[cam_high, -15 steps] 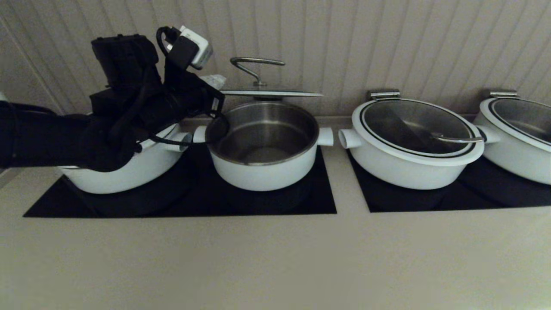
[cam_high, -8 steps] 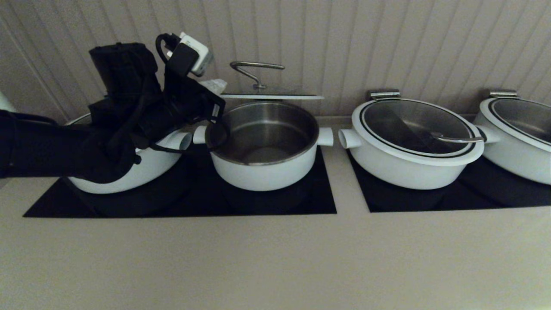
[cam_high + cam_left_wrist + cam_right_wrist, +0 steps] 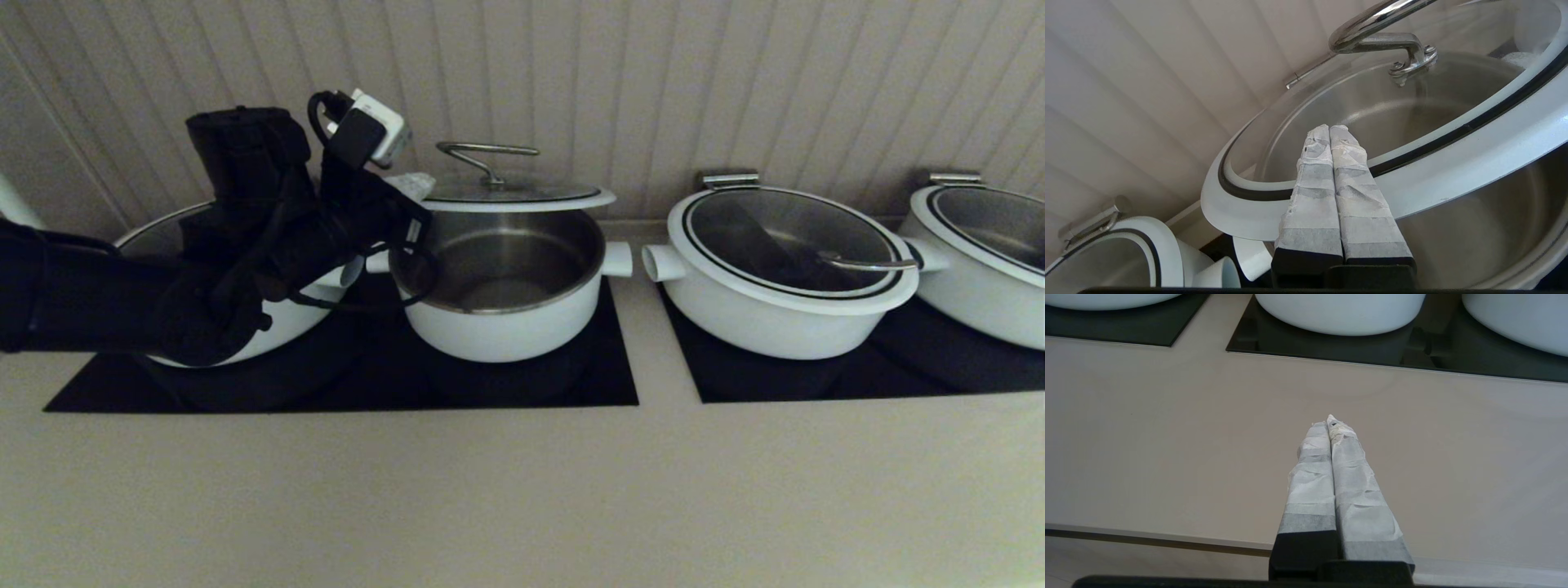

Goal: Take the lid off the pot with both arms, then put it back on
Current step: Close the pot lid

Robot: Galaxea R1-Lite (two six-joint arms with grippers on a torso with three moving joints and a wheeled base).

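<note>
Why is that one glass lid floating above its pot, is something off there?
The lid is tilted open on its back hinge, with the left claw shut against the lid's white rim. The neighbouring pots' lids sit closed. Oddly, only one arm touches it: the right claw hangs shut over bare counter.
</note>
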